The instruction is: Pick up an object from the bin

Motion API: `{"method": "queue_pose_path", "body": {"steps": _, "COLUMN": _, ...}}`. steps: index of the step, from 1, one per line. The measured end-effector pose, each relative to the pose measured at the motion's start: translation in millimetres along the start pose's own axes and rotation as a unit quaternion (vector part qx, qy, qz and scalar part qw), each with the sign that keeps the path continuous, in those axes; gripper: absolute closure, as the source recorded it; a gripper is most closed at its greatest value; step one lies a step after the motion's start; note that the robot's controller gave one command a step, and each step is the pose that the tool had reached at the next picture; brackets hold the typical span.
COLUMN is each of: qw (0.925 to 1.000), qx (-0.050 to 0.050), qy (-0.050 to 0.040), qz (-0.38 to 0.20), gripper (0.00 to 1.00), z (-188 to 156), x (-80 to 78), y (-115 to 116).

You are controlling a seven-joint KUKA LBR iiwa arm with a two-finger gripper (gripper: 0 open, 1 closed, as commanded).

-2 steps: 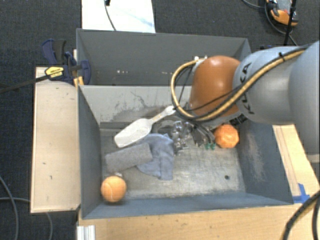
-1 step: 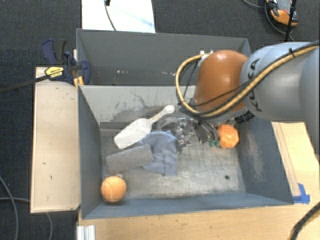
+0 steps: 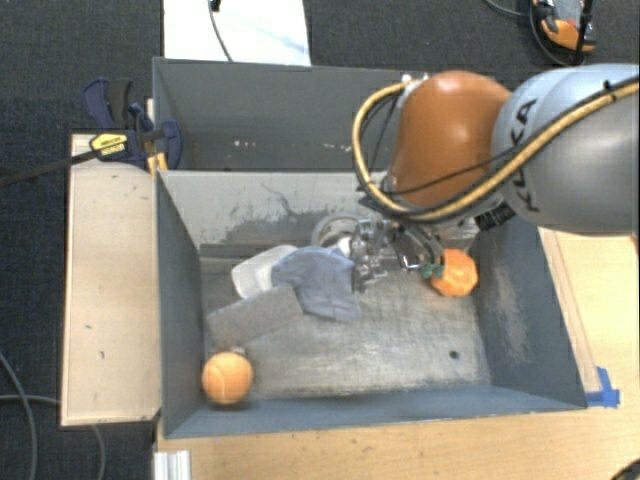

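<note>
My gripper hangs low in the middle of the bin, its metal fingers pointing down at the right edge of a crumpled blue-grey cloth. The cloth partly covers a white plastic container to its left. An orange round toy with a green top lies just right of the gripper, near the bin's right wall. Whether the fingers hold the cloth is not visible.
An orange ball rests in the bin's front left corner. A flat grey piece lies under the cloth toward the left. The arm with its orange dome and cables covers the back right of the bin.
</note>
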State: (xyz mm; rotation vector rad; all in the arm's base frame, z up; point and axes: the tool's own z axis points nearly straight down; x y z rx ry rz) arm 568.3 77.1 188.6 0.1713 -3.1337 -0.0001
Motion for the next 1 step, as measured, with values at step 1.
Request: {"method": "queue_pose_path", "body": {"steps": 1, "qw": 1.0, "qx": 0.0, "qy": -0.0023, "qz": 0.007, "gripper": 1.0, "z": -33.4, "x": -4.6, "y": -7.9}}
